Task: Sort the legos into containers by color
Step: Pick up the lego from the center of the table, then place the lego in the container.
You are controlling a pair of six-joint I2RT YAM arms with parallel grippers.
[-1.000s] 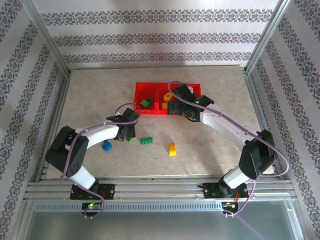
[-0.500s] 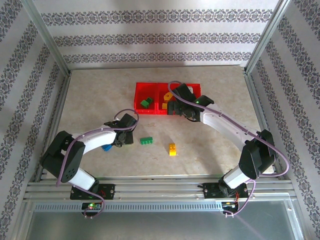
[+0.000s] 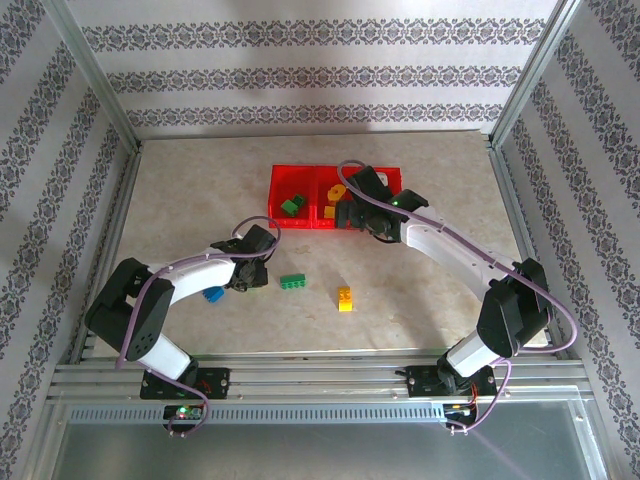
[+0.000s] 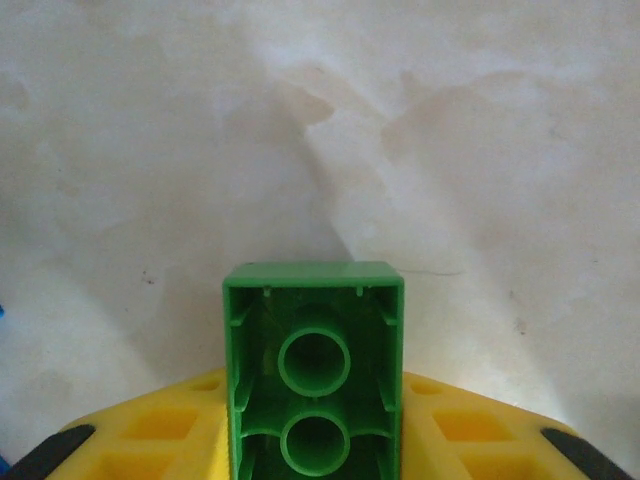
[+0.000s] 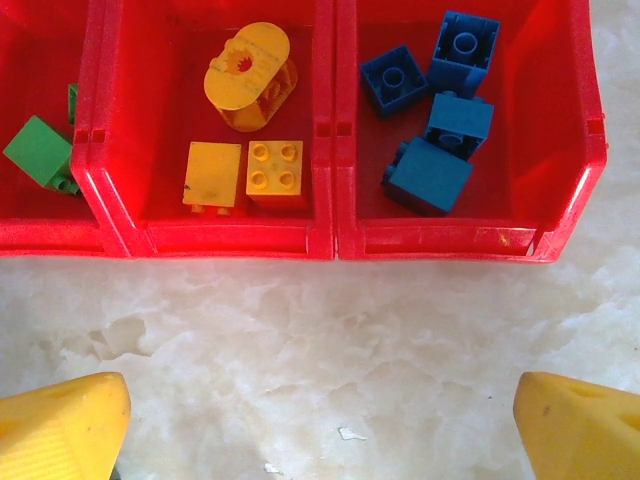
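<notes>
My left gripper (image 4: 315, 450) is shut on a green lego (image 4: 313, 340) seen from its hollow underside, held just over the table; from above the left gripper (image 3: 252, 277) is left of centre. Loose on the table lie a green lego (image 3: 292, 282), a yellow one (image 3: 345, 298) and a blue one (image 3: 212, 294). The red tray (image 5: 330, 238) holds two green bricks (image 5: 38, 150) in its left compartment, yellow pieces (image 5: 250, 75) in the middle, and several blue bricks (image 5: 430, 175) on the right. My right gripper (image 5: 320, 440) hangs open before the tray's front rim, nothing between its yellow fingers (image 5: 60, 435).
The red tray (image 3: 300, 182) stands at the back centre of the table. Metal frame rails (image 3: 110, 120) and patterned walls enclose the workspace. My right arm (image 3: 440, 240) reaches diagonally over the tray's right compartment.
My left gripper has shut on the green lego, after dipping toward the table. The right arm has stayed still and open.
</notes>
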